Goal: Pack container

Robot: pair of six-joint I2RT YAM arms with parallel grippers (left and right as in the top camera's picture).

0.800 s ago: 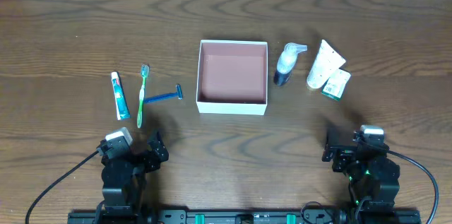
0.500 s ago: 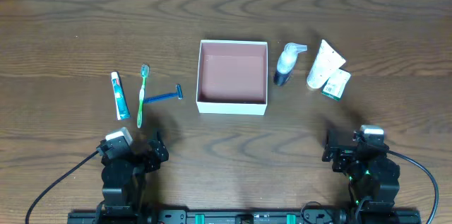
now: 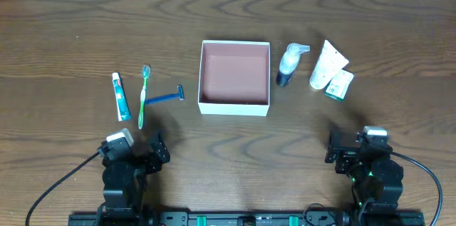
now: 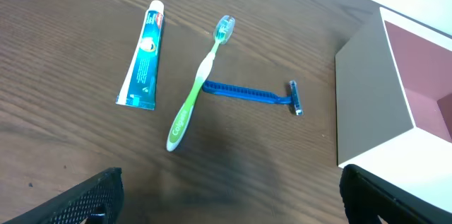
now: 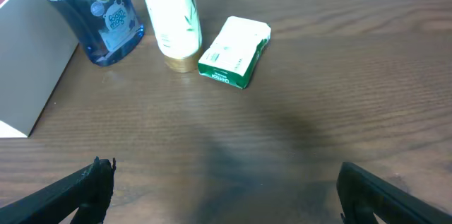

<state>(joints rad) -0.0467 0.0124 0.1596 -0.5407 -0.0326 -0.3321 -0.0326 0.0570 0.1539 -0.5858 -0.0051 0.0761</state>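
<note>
- The container [image 3: 234,76] sits open near the middle of the table [image 3: 228,5]. Its pinkish-brown inside shows nothing in it, so packing has not begun.
- 3 items lie at the container's 9 o'clock, all on the wood: a toothpaste tube [image 3: 120,96], a green toothbrush [image 3: 143,96] and a blue razor [image 3: 165,98]. The razor is the nearest to the box.
- 3 more lie at its 3 o'clock: a blue bottle [image 3: 288,64] just beside the wall, then a white tube [image 3: 326,63] and a small green-and-white packet [image 3: 339,84].
- The left gripper [image 4: 226,206] waits at the container's 7 o'clock, its claw released, fingers wide and holding nothing.
- The right gripper [image 5: 226,196] waits at 5 o'clock, likewise released and empty-handed.
- By this judgement 0 of 6 items are packed; every pick and placement is left to do.
</note>
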